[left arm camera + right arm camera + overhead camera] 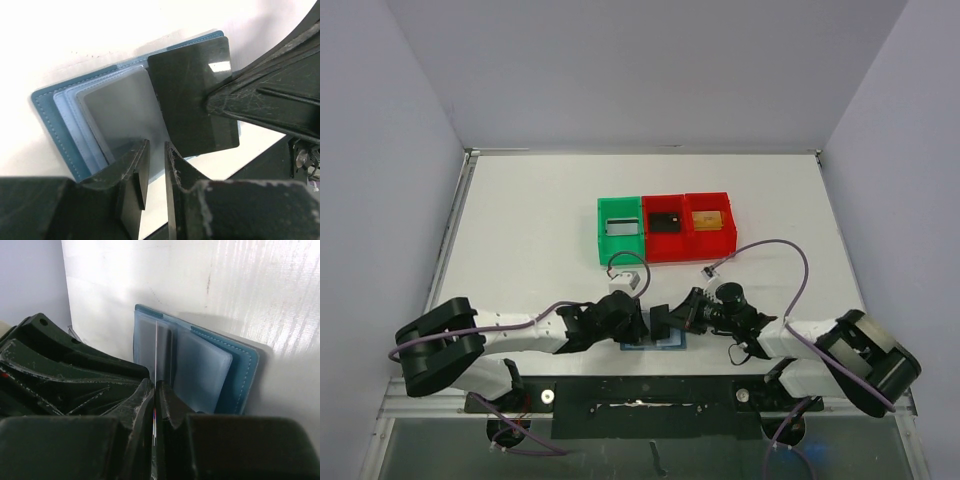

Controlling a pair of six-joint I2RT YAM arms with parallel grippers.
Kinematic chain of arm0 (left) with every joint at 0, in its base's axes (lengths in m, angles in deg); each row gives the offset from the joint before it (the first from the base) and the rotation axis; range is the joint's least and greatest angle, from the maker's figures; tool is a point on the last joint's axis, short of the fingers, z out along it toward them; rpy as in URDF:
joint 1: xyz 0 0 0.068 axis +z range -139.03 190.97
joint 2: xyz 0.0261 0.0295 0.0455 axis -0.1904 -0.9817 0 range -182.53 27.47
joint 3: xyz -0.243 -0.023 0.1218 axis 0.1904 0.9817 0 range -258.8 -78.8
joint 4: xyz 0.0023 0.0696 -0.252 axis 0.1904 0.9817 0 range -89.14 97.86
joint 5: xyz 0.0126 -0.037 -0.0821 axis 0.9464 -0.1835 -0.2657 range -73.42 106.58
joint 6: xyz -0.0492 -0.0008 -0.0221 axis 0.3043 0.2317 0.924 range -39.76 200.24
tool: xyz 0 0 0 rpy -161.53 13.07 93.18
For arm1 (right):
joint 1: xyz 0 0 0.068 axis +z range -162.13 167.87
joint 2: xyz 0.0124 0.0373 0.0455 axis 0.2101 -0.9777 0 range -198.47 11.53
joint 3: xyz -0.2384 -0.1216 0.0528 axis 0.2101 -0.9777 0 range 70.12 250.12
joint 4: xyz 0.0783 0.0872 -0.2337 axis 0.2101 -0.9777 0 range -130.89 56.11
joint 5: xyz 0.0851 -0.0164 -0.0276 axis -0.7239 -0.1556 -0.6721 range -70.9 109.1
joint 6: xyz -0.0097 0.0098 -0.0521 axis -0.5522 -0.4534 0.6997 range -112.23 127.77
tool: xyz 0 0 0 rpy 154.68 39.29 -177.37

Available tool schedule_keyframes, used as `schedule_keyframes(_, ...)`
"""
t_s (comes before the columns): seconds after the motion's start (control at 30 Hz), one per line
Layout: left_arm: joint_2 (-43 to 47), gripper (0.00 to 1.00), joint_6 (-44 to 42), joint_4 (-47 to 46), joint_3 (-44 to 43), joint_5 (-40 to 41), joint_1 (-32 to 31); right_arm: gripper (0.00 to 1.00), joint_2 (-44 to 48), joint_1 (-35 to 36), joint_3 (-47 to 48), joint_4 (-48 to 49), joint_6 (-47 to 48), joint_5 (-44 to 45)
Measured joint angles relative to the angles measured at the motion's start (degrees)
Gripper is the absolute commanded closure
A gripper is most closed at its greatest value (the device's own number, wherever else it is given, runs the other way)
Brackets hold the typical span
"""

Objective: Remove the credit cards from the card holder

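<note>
Between the closed jaws of the right end effector point(155, 385), a dark grey glossy rectangular card point(192, 95) is pinched by one edge, overlapping the open light-blue bifold card holder point(50, 107). At the holder's near edge sits the left end effector point(156, 150), jaws slightly parted and empty. The white table point(100, 30) spreads beyond.

Holder point(47, 107) lies open at the near edge of the counter point(540, 230), 1 card point(192, 97) just above it, 3 bins point(666, 252) lined up behind.

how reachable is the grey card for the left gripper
Likely yes: the left gripper is at the card holder's edge, the grey card just ahead; the right gripper's black card sits off to one side.
</note>
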Motion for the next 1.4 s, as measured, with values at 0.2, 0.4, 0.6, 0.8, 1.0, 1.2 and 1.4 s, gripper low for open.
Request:
schedule_keyframes(0.2, 5.5, 0.70, -1.3, 2.4, 1.2, -0.9, 1.7, 1.00, 8.0, -0.3, 0.7, -10.1, 4.2, 1.7)
schedule_keyframes(0.4, 15.2, 0.55, -5.3, 9.6, 1.3, -4.1, 8.9, 1.00, 17.2, -0.3, 2.9, -20.6, 9.1, 5.7)
schedule_keyframes(0.6, 21.6, 0.47, -11.4, 18.0, -2.3, -4.4, 12.4, 1.00, 24.2, -0.3, 3.8, -22.1, 14.3, 8.5)
schedule_keyframes(0.8, 22.7, 0.31, -19.5, 27.2, -12.1, 0.1, 12.6, 1.00, 28.8, 1.8, 3.8, -20.3, 21.0, 11.7)
schedule_keyframes(1.0, 28.6, 0.22, -24.8, 30.7, -11.7, 2.4, 18.9, 1.00, 35.6, 9.3, 2.7, -17.5, 30.5, 20.5)
schedule_keyframes(1.2, 32.7, 0.22, -28.1, 31.0, -8.7, -0.8, 31.9, 1.00, 40.2, 11.0, 2.6, -17.1, 39.0, 24.3)
schedule_keyframes(1.4, 30.8, 0.22, -29.0, 31.0, -8.7, -3.6, 39.3, 1.00, 41.8, 11.0, 3.4, -18.8, 45.1, 25.5)
